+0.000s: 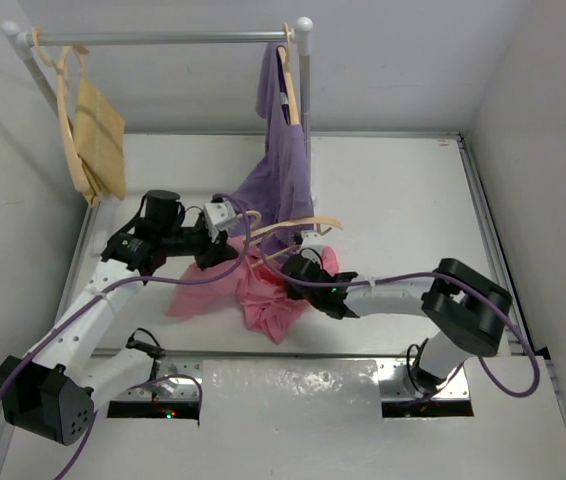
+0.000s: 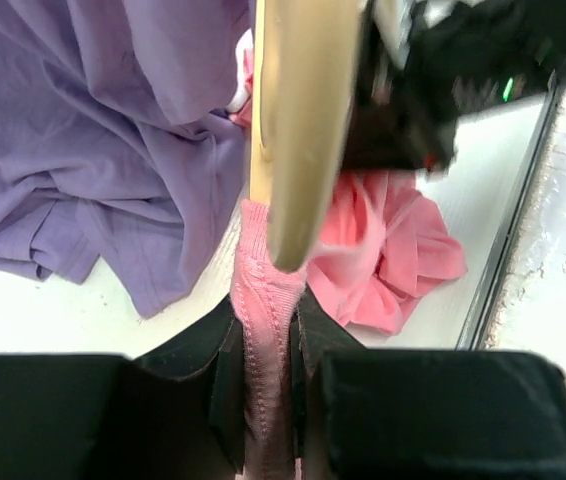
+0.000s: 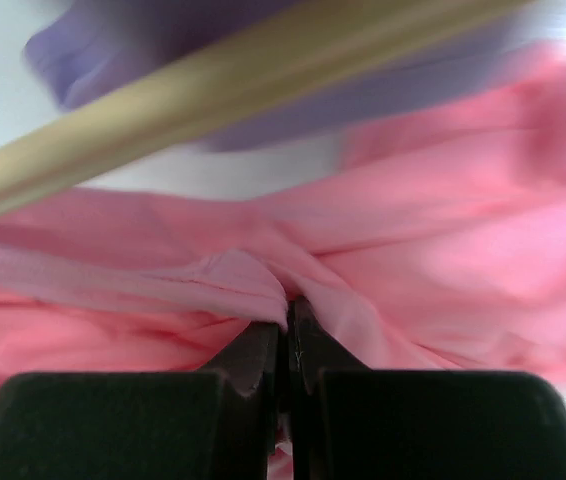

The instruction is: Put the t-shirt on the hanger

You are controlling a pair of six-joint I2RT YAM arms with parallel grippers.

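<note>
The left gripper (image 2: 268, 335) clamps the ribbed collar of the pink t-shirt (image 1: 263, 295), bunched on the table (image 1: 393, 190). The right gripper (image 3: 288, 325) pinches a fold. The wooden hanger (image 2: 303, 120) pokes at the collar; the adjoining purple shirt (image 1: 283, 170) could snag it.

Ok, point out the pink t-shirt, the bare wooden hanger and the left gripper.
t-shirt (image 1: 263, 300): top external view, bunched body.
hanger (image 2: 303, 130): left wrist view, broad face of one arm.
left gripper (image 2: 267, 340): left wrist view, between fingertips, pinching pink ribbing.
</note>
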